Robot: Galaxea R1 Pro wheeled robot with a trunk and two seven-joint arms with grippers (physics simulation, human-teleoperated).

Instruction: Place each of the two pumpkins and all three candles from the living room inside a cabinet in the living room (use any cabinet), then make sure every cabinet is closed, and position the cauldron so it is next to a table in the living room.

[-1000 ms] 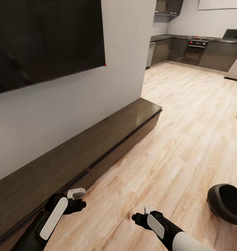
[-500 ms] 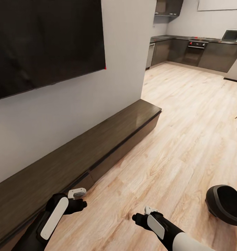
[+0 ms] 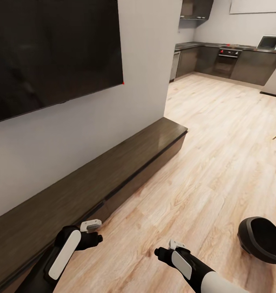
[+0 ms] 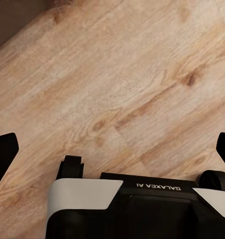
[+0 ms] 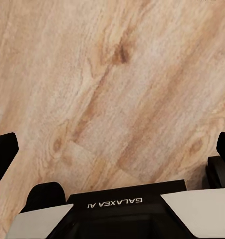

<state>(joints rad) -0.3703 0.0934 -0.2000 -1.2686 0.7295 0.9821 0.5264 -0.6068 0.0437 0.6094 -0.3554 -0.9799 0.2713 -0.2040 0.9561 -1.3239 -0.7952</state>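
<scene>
1. Two grippers sit nearest, low over the wood floor (image 3: 203,171): the left gripper (image 3: 98,237) just off the cabinet's near end, the right gripper (image 3: 157,252) further right. In the wrist views each shows its two fingers far out at the frame edges (left gripper (image 4: 112,149), right gripper (image 5: 112,149)), spread wide with nothing but bare planks between them
2. One cauldron (image 3: 261,240) stands on the floor at the near right, well apart from both grippers. It is black and round, its mouth open toward the camera, and its inside looks dark with no contents I can make out. Its right part is cut off by the frame edge
3. One cabinet (image 3: 113,171), long, low and dark brown, runs along the wall from the near left to the middle distance. Its top is bare and its fronts sit flush, so it looks closed; the fronts at the nearest end are partly hidden by the left arm
4. One large black TV (image 3: 52,53) hangs on the grey wall (image 3: 146,69) above the cabinet
5. Open floor stretches between cabinet and cauldron, with nothing lying on it
6. Far right lies the kitchen: a run of grey units (image 3: 251,65), one oven (image 3: 226,62) set among them and one microwave (image 3: 270,42) on the counter
</scene>
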